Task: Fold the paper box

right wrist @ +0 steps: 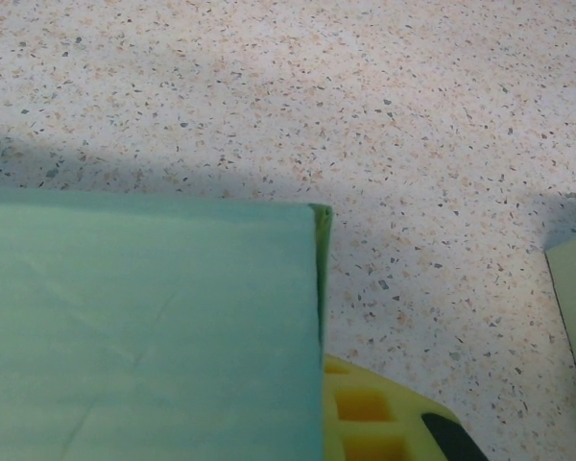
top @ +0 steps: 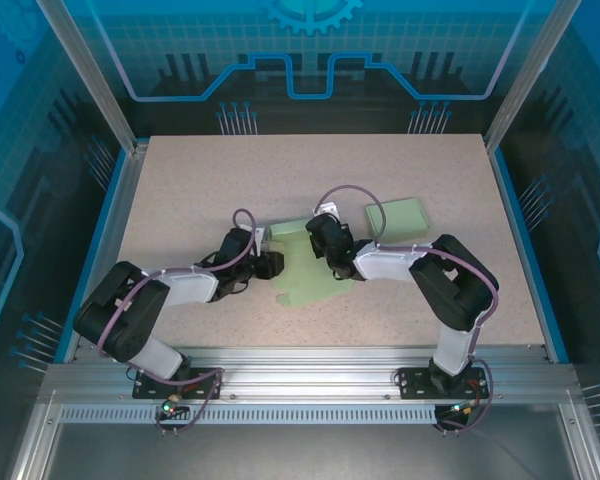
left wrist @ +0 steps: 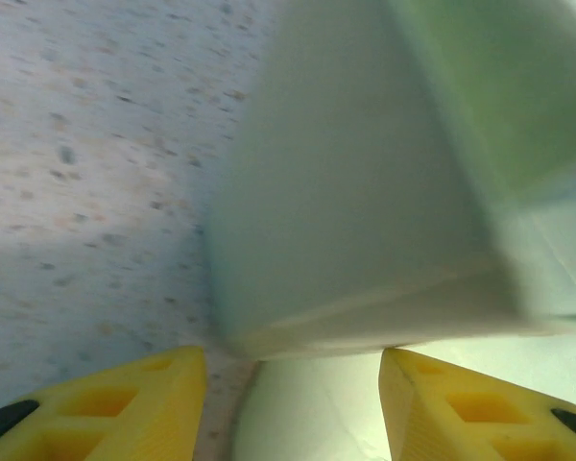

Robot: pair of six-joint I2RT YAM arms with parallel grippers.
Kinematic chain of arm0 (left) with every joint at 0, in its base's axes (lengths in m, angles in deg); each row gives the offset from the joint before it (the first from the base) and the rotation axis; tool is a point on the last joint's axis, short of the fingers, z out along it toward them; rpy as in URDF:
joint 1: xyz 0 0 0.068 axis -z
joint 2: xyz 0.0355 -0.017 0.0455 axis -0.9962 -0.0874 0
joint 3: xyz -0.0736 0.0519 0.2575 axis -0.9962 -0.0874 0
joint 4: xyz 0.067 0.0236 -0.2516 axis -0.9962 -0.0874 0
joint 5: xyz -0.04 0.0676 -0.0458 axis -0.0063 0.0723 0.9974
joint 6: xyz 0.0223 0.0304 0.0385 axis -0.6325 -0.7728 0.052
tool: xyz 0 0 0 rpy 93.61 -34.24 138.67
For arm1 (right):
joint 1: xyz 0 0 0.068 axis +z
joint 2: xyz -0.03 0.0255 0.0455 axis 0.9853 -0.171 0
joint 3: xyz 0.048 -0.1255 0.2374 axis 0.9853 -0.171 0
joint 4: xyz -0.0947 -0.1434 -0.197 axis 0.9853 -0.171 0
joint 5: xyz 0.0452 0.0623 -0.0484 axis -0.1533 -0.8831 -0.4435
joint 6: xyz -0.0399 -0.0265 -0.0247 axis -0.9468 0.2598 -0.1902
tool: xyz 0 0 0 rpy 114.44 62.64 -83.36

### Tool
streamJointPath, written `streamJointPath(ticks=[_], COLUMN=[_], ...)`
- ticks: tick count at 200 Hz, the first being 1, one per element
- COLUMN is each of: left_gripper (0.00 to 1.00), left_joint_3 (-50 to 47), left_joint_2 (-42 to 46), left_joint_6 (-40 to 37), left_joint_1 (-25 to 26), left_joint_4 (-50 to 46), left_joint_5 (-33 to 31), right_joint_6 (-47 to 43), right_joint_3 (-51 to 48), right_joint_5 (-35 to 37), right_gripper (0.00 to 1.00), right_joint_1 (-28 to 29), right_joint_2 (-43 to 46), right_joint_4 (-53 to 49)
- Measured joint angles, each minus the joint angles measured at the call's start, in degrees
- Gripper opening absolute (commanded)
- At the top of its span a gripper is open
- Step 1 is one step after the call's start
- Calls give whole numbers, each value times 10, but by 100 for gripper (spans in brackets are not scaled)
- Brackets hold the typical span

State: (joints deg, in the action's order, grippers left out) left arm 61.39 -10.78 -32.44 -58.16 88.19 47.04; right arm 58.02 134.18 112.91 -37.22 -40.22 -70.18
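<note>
The paper box point(top: 315, 275), pale green and partly folded, lies at the centre of the table point(top: 180, 190). The left gripper point(left wrist: 290, 370) sits at the box's left edge, jaws apart and holding nothing, with a raised flap just ahead of its fingertips. The right gripper point(top: 317, 232) is at the far edge, jaws closed on an upright wall of the box. A separate green box point(top: 395, 216) lies nearby, to the right.

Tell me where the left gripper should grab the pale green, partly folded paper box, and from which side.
Probably the raised flap on the left side of the pale green paper box, pinched at its near edge, coming low from the left with the open left gripper. Its base lies flat on the speckled table, offering no edge.
</note>
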Motion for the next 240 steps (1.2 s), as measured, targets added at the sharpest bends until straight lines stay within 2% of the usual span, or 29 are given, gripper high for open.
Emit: streamJointPath(ticks=[28, 53, 75, 103, 152, 240], left_gripper=[50, 39, 39, 43, 41, 16], left_joint_3=[0, 2, 6, 9, 9, 6], left_joint_2=[-5, -14, -23, -33, -38, -98], left_joint_6=[0, -2, -4, -4, 6, 17], left_joint_1=[6, 6, 5, 6, 6, 14], left_joint_4=[0, 6, 17, 33, 85, 225], left_joint_5=[-10, -31, -38, -36, -65, -184], right_joint_6=[0, 0, -3, -6, -11, -11], right_joint_3=[0, -7, -20, -32, -45, -52], right_joint_5=[0, 0, 0, 0, 10, 34], right_gripper=[2, 1, 1, 1, 0, 0], right_joint_1=[2, 2, 2, 2, 9, 26], right_joint_2=[0, 0, 3, 5, 5, 5], right_joint_4=[0, 11, 33, 54, 79, 85])
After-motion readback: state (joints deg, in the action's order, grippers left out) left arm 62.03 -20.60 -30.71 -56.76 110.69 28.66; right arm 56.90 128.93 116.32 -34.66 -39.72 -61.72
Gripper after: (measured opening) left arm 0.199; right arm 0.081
